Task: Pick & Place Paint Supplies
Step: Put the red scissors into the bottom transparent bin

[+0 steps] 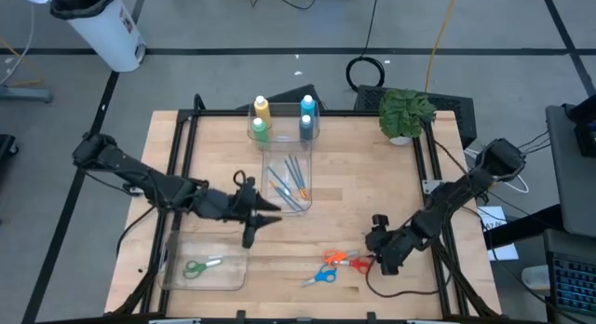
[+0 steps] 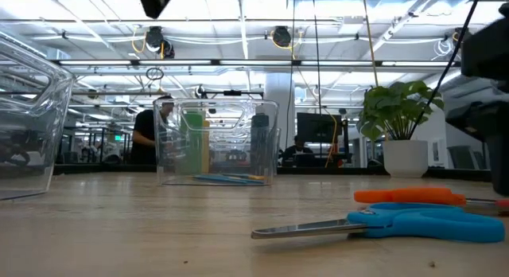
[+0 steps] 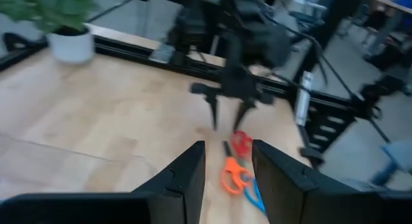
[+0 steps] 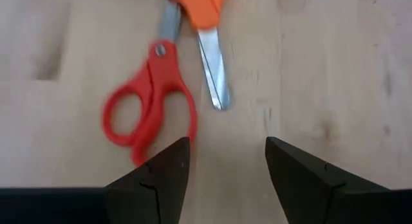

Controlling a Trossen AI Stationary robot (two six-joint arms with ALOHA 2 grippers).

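Wooden tabletop framed by black rails fills the high view, with a potted plant at its far right corner and a busy workroom behind it in the low view.

Your paint supplies already sit together: the four white-capped paint bottles stand in a clear bin at the table's far centre, and the thin brushes lie flat in a separate one just in front of it. That grouping reads as the sorted end state, so this part of the job looks finished.

Your left gripper hangs just beside the brush bin's near edge, above bare wood, fingers parted and holding nothing. It is probably clear of the bin so the next reach is unobstructed.

Your right gripper hovers low over the scissors near the front edge, fingers spread and empty. Red-handled scissors and orange-handled scissors lie between and ahead of its tips; blue-handled scissors lie close by. You look lined up for a grasp there.

Green-handled scissors rest in a third clear tray at the front left, which suggests where the loose pairs belong. How the red and orange pairs overlap is hard to tell.
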